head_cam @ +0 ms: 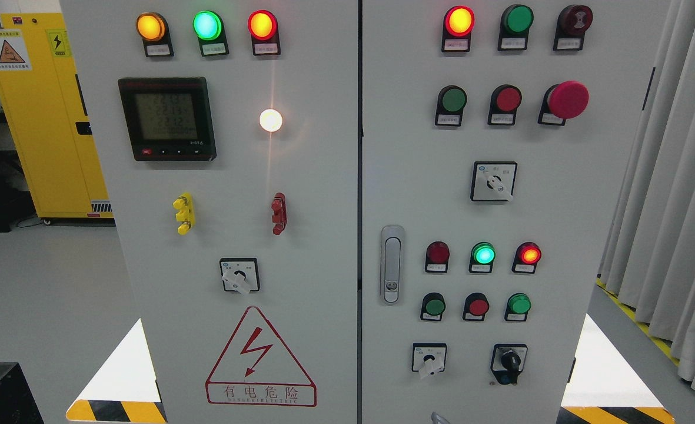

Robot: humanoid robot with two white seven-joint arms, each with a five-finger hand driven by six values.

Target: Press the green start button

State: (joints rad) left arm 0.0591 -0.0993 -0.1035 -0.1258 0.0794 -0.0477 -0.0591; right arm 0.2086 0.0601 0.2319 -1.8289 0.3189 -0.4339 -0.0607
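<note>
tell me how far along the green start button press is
Nothing looks done yet: only the tip of a robot hand shows at the bottom edge of the head view, so nothing touches the green buttons. Nothing is in hand either. Several green pushbuttons are candidates, one in the right door's upper row and two in its lower row; their labels are too small to read. Still left: pick the start button, reach in and press it.
</note>
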